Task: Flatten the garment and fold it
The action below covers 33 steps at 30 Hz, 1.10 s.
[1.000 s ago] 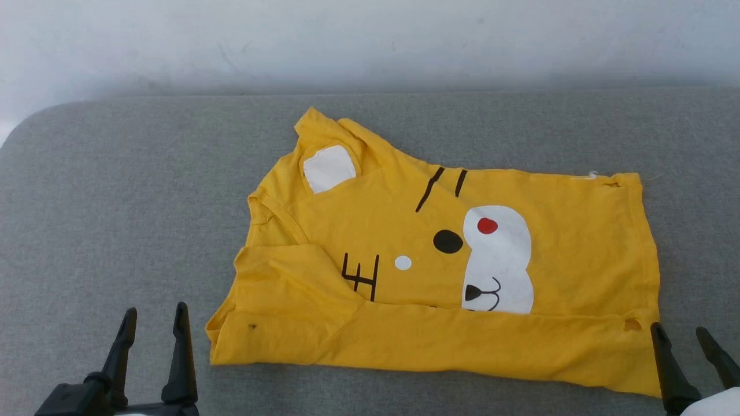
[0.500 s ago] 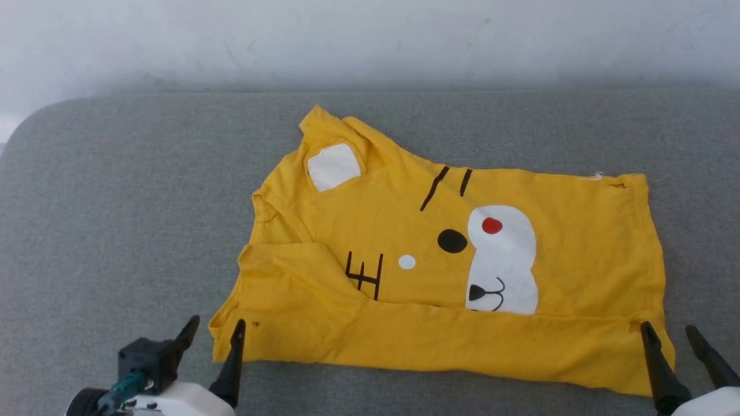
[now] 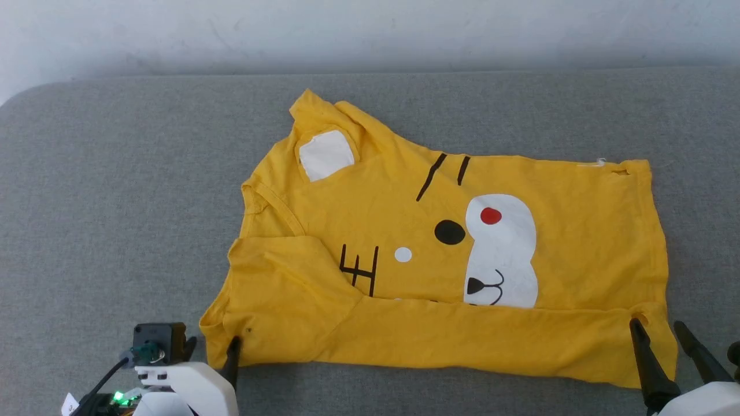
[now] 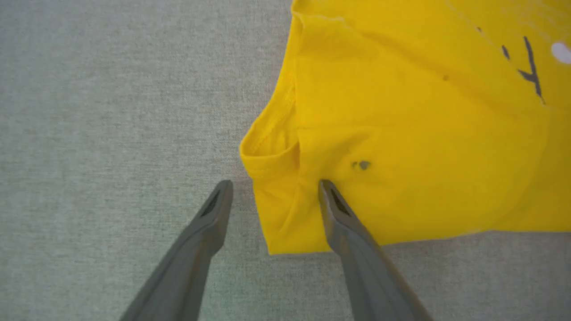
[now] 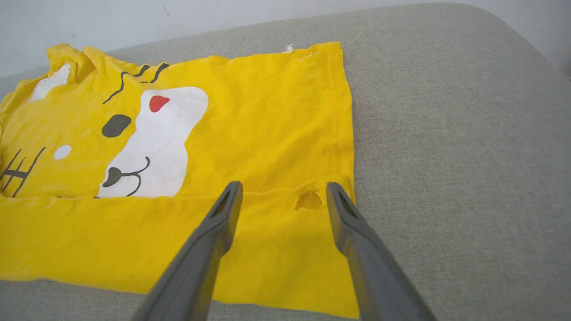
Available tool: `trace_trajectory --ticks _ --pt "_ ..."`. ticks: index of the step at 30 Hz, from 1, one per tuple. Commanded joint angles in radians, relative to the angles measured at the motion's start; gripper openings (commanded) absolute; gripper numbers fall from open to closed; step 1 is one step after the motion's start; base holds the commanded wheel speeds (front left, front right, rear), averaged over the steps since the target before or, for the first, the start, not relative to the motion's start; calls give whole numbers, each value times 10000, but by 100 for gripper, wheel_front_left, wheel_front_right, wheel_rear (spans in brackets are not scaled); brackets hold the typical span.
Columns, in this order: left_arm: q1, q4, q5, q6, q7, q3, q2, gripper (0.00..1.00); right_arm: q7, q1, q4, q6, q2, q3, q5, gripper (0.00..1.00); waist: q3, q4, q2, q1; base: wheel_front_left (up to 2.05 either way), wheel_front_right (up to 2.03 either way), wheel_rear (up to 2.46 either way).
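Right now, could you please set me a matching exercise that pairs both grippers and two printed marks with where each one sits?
1. left gripper
2. right gripper
3. white ear patch
4. red spot

A. open, over the hem corner beside a hole
B. on the white muzzle print
C. open, astride a sleeve edge of the garment
D. at the far collar-end corner

Pairs: 1-C, 2-A, 3-D, 4-B

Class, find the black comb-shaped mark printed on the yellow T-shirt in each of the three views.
Head view: black mark, left of centre on the garment.
Left wrist view: upper right, near the edge.
Right wrist view: far left edge, mid-height.
Shared landmark: the small white dot beside the mark.
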Motion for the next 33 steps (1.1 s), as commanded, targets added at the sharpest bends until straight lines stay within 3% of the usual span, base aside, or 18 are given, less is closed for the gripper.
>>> trace_trajectory --ticks 1,7,9,17,23,28,33 --pt "-118 82 -235 -88 93 11 -119 100 -2 -114 10 -9 31 -2 -62 100 69 1 0 -1 0 0 0" --pt "-130 500 -844 -453 477 -152 -412 100 105 -177 -8 -9 31 45 -76 100 194 71 0 -1 0 0 0" --pt "-203 725 -930 -563 500 -186 -464 0 134 -230 -18 -9 31 64 -76 100 229 80 0 -1 0 0 0" --pt "-256 1186 -1474 -982 -1 129 -705 0 369 -627 -338 -9 -293 168 -224 100 239 -4 0 -1 0 0 0" --pt "532 201 -2018 -670 -660 1119 -553 0 843 -788 -845 -9 -814 -292 -279 100 120 -95 0 -1 0 0 0" --pt "1249 -820 -2214 -364 -920 1608 -417 0 2057 -140 -895 -9 -1040 -594 -169 100 180 -145 0 -1 0 0 0" --pt "1431 -1423 -2253 -250 -976 1656 -459 0 2774 367 -551 -9 -910 -524 -21 100 370 -140 0 -1 0 0 0"
